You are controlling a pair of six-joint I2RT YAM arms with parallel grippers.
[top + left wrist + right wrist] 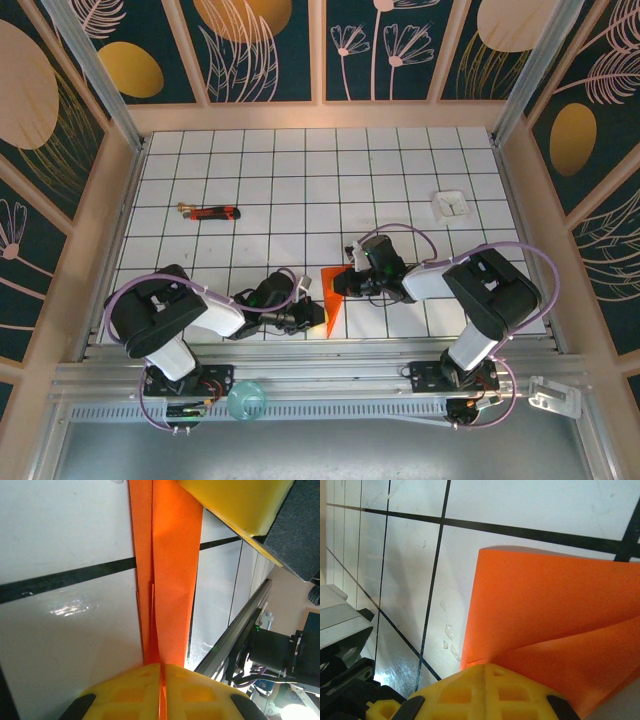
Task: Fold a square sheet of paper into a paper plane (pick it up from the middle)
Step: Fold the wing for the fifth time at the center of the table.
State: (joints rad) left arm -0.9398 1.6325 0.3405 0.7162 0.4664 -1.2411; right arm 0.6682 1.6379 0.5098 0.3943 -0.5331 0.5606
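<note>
"Top external view: where is the orange paper [331, 292]?" asks Ben.

"Low down on the white surface [300, 170], near the front edge, right between the two hands. It is folded up, not a flat square."

"Who holds it?"

"Just the right hand, I think. The left hand [311, 316] is partly open around one end. In the left wrist view the paper comes out from between its yellow fingers [125, 690] as a long thin strip with a crease down the middle. The right hand [347, 281] is closed. In the right wrist view a wide orange flap starts right at its finger, so I think it grips the other end."

"Why two hands?"

"Paper is floppy (it bends if you hold just one end). With a hand at each end it is pulled straight, and the crease can be made sharp, I guess."

"Is the plane done?"

"I think not yet. One flap looks curled and loose."

"And the red-and-black stick [210, 212]?"

"Well apart from both hands. Nobody needs it now."
</note>
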